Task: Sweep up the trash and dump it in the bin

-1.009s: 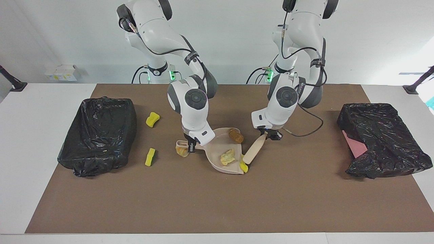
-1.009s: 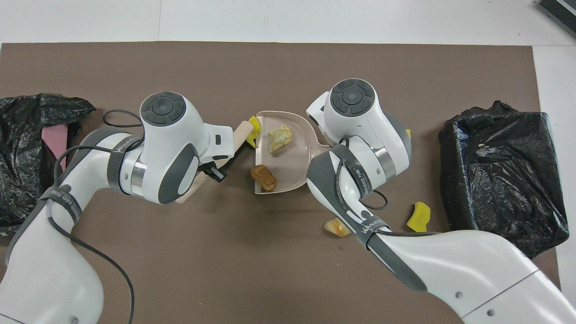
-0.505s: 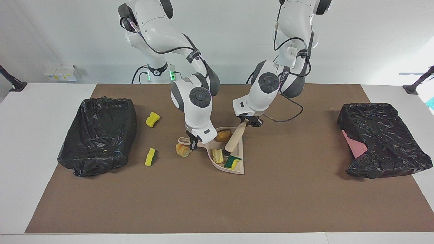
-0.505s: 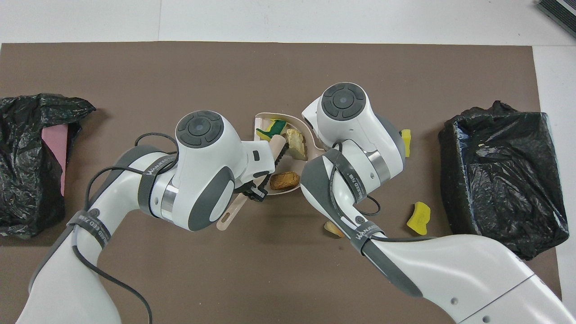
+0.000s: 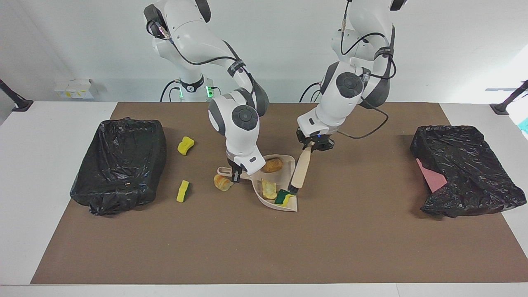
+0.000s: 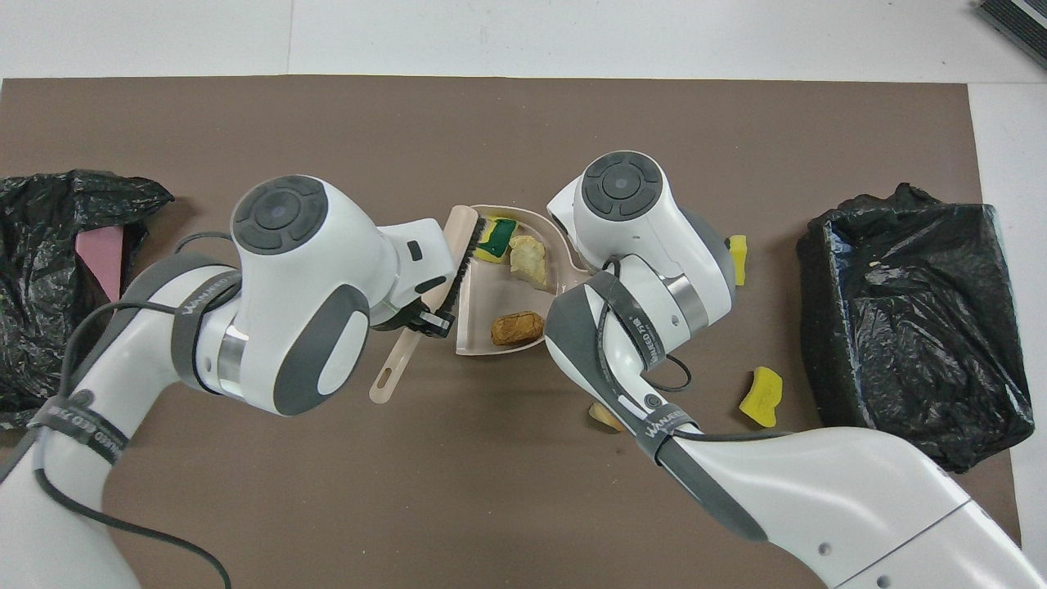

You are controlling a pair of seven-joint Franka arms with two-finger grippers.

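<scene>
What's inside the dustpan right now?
Three pieces lie in the dustpan: a brown bread chunk, a pale yellow crumpled piece and a green-backed sponge beside the brush bristles. The right gripper covers the handle end.

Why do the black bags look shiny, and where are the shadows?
Facing view: room light glints off the crinkled black bag by the right arm's end; the dustpan casts a soft shadow on the brown mat. Overhead view: the same bag shows pale glare streaks.
</scene>
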